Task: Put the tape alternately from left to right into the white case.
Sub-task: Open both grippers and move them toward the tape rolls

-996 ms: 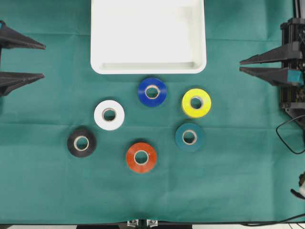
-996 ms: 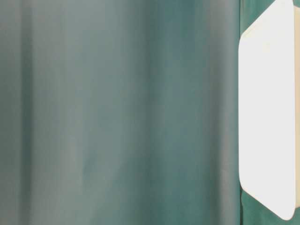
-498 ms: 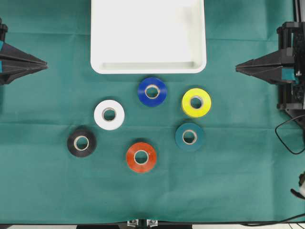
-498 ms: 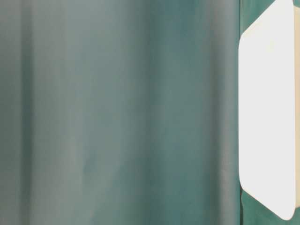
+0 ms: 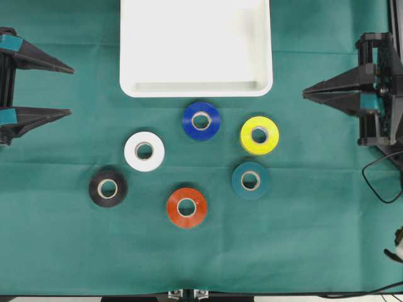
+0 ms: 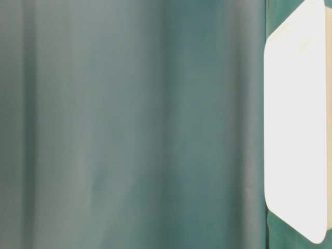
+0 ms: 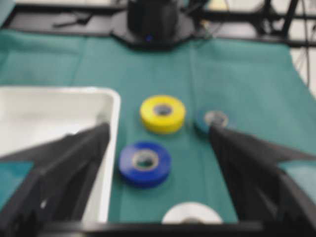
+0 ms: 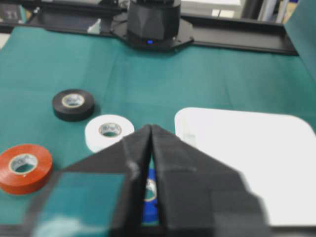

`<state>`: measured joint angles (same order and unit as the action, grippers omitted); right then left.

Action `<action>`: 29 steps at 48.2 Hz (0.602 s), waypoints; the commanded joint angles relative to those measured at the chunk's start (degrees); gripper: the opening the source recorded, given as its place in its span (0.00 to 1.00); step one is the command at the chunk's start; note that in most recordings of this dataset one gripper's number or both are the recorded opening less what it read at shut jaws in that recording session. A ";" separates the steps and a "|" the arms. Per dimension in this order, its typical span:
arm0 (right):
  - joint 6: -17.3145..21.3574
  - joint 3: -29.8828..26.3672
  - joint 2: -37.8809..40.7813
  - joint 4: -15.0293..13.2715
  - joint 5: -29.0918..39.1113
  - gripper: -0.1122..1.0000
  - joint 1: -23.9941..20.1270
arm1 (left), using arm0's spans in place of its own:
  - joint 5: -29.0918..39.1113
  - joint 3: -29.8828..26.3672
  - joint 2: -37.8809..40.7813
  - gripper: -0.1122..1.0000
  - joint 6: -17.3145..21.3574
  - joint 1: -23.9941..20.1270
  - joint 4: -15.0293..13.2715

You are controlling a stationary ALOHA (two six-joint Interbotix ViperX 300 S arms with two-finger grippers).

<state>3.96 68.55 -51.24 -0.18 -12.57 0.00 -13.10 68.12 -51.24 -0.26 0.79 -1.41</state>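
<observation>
Six tape rolls lie flat on the green cloth: blue (image 5: 201,121), yellow (image 5: 259,135), white (image 5: 144,151), teal (image 5: 250,181), black (image 5: 107,187) and orange-red (image 5: 186,207). Behind them stands the white case (image 5: 195,50), with nothing in it. At the far left my left gripper (image 5: 72,91) is wide open and holds nothing; its wrist view looks between the fingers at the blue roll (image 7: 144,163) and the yellow roll (image 7: 163,114). My right gripper (image 5: 304,93) hovers at the far right, tips together and gripping nothing. Its wrist view shows the white roll (image 8: 108,131) beyond the tips.
Black cables (image 5: 378,179) trail by the right arm's base. The table-level view is a blur of green cloth with the white case's end (image 6: 295,129) at its right edge. The other arm's base (image 8: 154,22) stands across the cloth.
The left gripper, shut half a second ago, now stands wide open. The right gripper closed and stays tip to tip. Both have edged inward a little. No roll has moved.
</observation>
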 commanded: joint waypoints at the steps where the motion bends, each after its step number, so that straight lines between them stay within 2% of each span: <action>1: 0.09 -1.76 0.44 -0.09 0.26 0.38 0.35 | 0.00 -1.58 0.44 0.78 -0.09 0.18 -0.26; 9: 0.18 -2.29 0.35 0.00 1.67 0.81 0.62 | 2.46 -2.29 1.05 0.79 -0.09 0.18 -0.26; 11: 0.26 -2.55 0.35 0.00 2.11 0.88 0.70 | 3.43 -2.64 1.32 0.79 -0.18 0.18 -0.26; 29: 3.87 -7.56 5.36 -0.09 10.46 0.88 0.70 | 9.76 -5.98 6.06 0.79 -2.02 0.09 -0.35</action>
<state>7.56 63.81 -47.64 -0.18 -3.69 0.62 -4.31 64.25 -46.32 -2.20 0.79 -1.58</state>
